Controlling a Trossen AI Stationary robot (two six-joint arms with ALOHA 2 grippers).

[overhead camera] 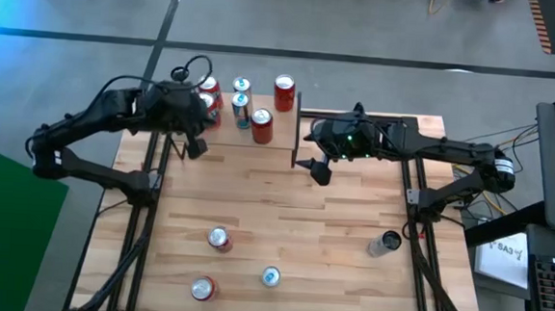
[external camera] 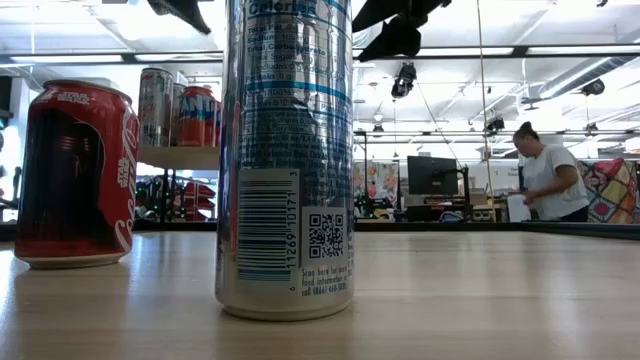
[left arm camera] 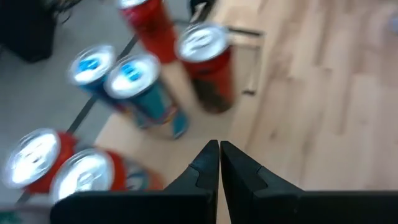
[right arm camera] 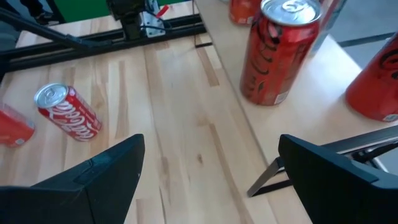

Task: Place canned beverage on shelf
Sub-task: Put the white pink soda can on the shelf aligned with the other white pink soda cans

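Note:
The shelf stands at the table's far left and carries several upright cans, red and teal. More cans are on the table near its front: two red cans, a slim silver one and a dark one. My left gripper hovers shut and empty above the shelf's near left part, by the cans. My right gripper hangs open and empty just right of the shelf's right end, above the table.
The shelf's black upright stands between my right gripper and the nearest red can. In the low view the silver can and a red can stand close to the camera. A person is in the room beyond the table.

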